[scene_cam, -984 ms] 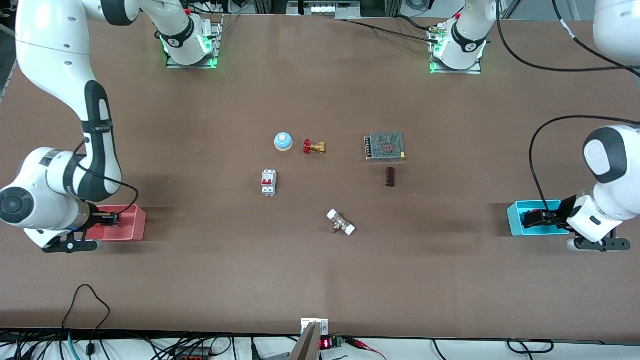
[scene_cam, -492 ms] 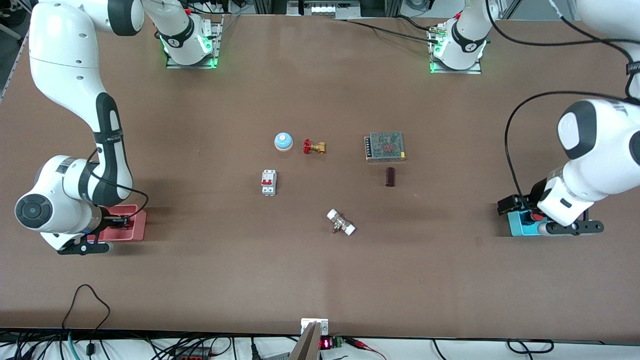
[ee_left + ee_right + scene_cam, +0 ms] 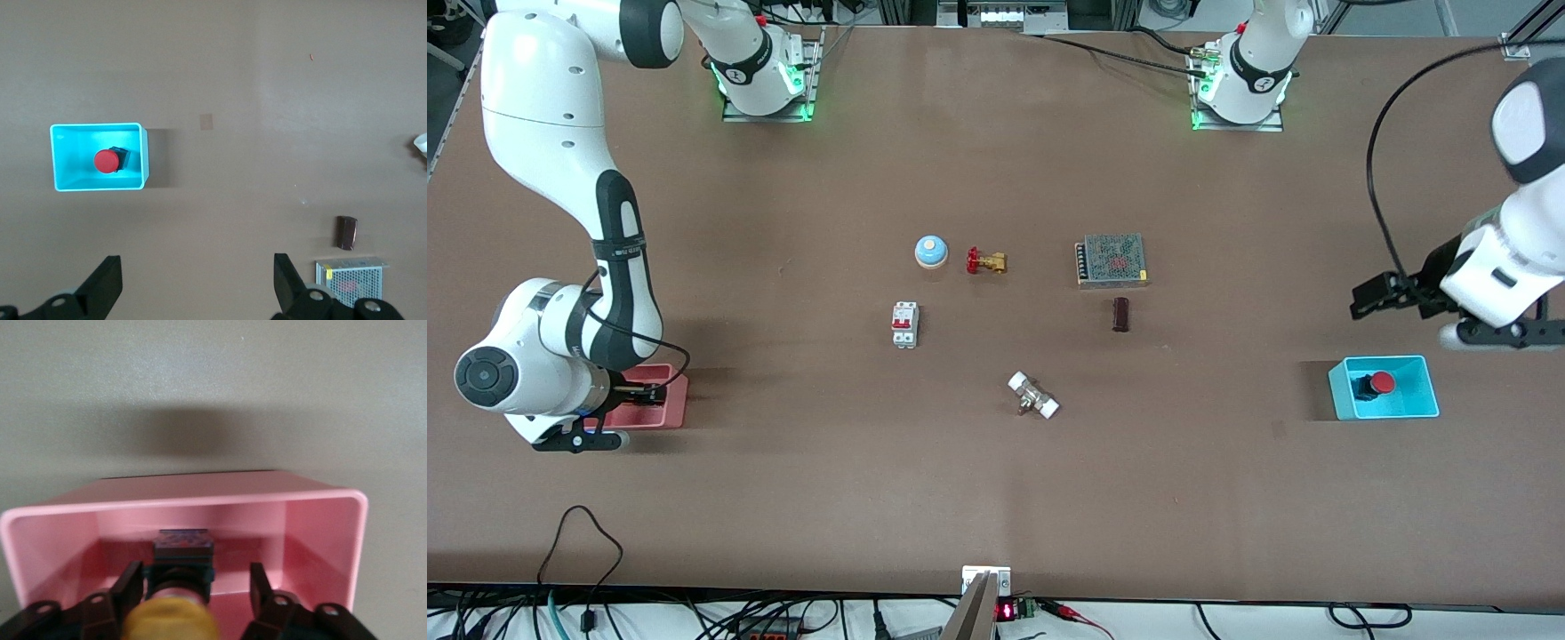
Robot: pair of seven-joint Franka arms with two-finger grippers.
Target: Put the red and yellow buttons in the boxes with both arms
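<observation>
The red button [image 3: 1375, 383] sits in the cyan box [image 3: 1423, 396] near the left arm's end of the table; both show in the left wrist view, button [image 3: 105, 161] in box [image 3: 67, 133]. My left gripper [image 3: 1371, 298] is open and empty, up in the air, over the bare table just past the box, fingers wide apart [image 3: 197, 283]. My right gripper [image 3: 645, 392] is down inside the pink box [image 3: 674, 402]. In the right wrist view the yellow button [image 3: 171, 620] rests in the pink box [image 3: 200, 499] between the open gripper [image 3: 193, 587], with a gap on one side.
Mid-table stand a blue dome bell [image 3: 931, 252], a brass valve with red handle [image 3: 985, 261], a grey mesh-topped unit [image 3: 1112, 260], a dark brown cylinder [image 3: 1120, 314], a white breaker with red switches [image 3: 905, 324] and a white-ended fitting [image 3: 1033, 396].
My left gripper has risen out of the cyan box and moved off it, leaving the red button inside. My right gripper has come down lower into the pink box, opening wider.
</observation>
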